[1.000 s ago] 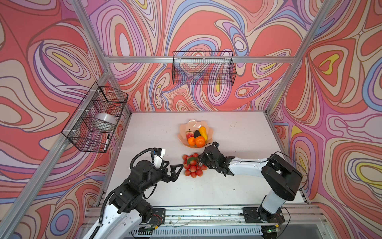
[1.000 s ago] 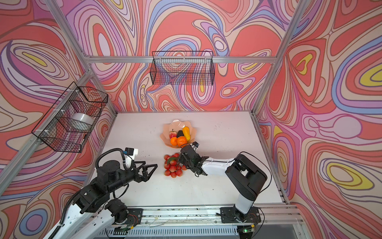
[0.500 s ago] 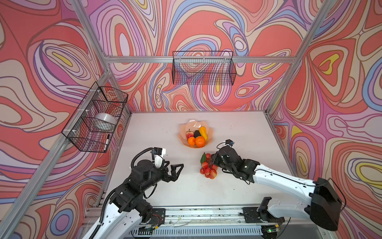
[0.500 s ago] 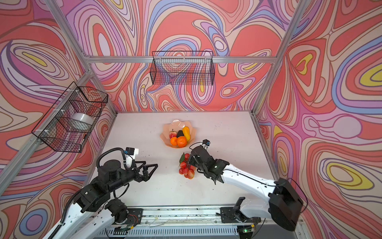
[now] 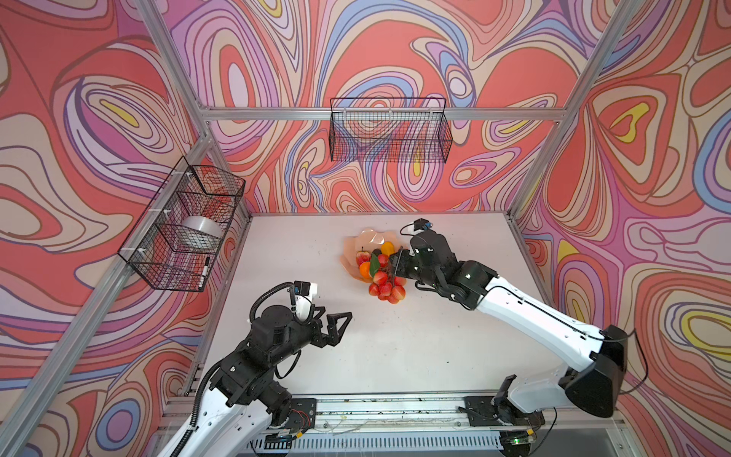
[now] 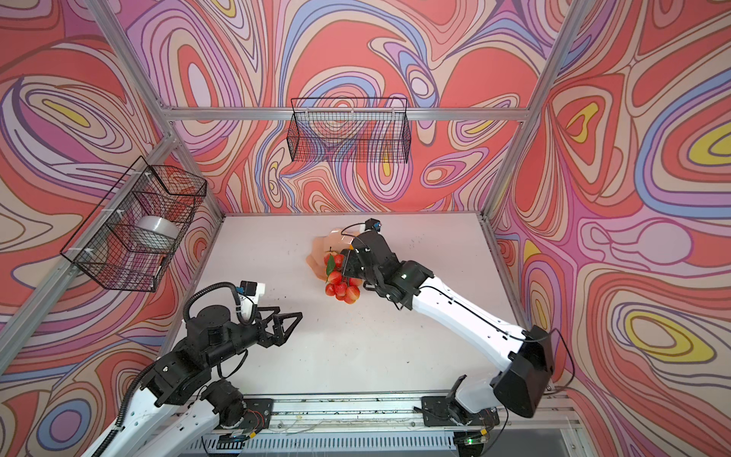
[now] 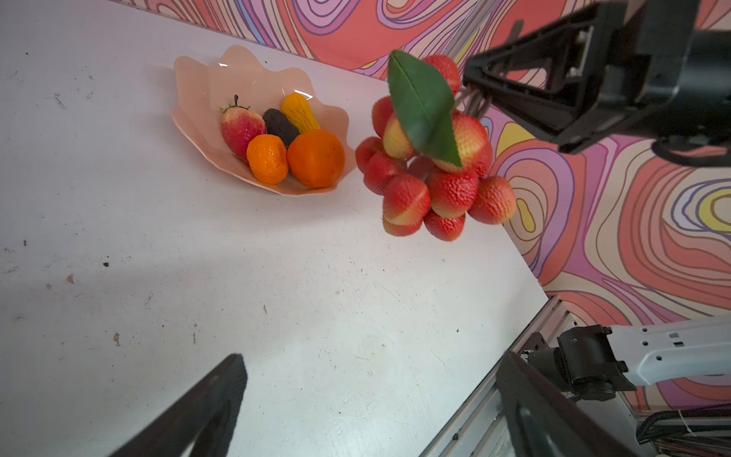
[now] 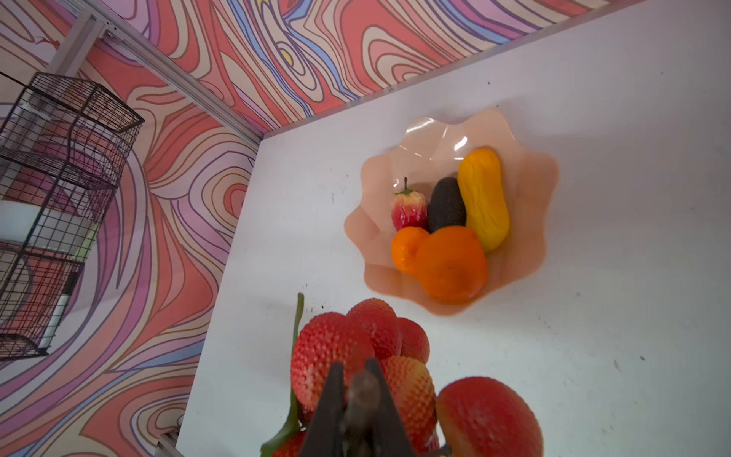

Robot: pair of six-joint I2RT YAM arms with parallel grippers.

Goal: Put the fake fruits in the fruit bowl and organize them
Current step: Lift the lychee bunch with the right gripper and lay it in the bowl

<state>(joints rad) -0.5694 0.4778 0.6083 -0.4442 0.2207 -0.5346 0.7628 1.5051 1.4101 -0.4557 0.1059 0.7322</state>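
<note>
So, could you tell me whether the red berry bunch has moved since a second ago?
Yes. The red berry bunch has left the table near the left hand and now hangs from the right hand, closer to the fruit bowl.

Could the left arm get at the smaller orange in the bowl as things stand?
Probably not cleanly: the left gripper is open and unloaded, but the berry bunch held by the right gripper hangs beside the bowl, near the smaller orange.

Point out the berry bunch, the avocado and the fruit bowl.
berry bunch [image 7: 451, 194], left wrist view, a lower berry.
avocado [image 8: 446, 205], right wrist view, middle of its dark skin.
fruit bowl [image 8: 431, 138], right wrist view, bare rim.
</note>
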